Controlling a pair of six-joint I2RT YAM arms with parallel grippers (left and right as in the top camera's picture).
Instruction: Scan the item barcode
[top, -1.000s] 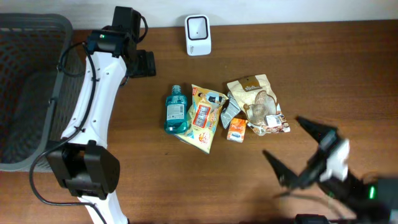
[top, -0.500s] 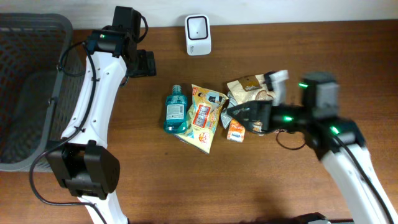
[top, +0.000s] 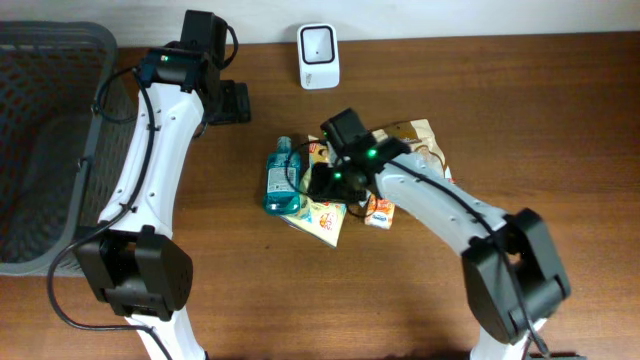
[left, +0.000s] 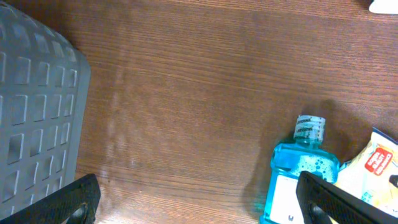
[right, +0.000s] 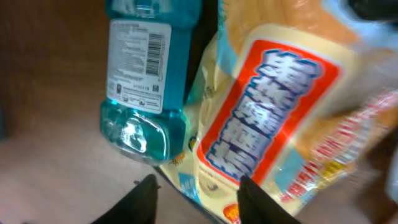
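Overhead: white box-shaped scanner (top: 318, 43) at table's 12 o'clock. Yellow plastic snack bag w/ red label (top: 325, 212) sits mid-table, teal mouthwash bottle (top: 282, 178) touching it at its 9 o'clock. R gripper (top: 322, 182) is low over bag's top.

L wrist: L gripper (left: 199, 205) is spread wide over bare wood. Bottle at 4 o'clock, grey plastic basket (left: 31, 124) at 9.

R wrist: fingertips sit astride bag's lower edge, part-closed. Can't tell if pinching.
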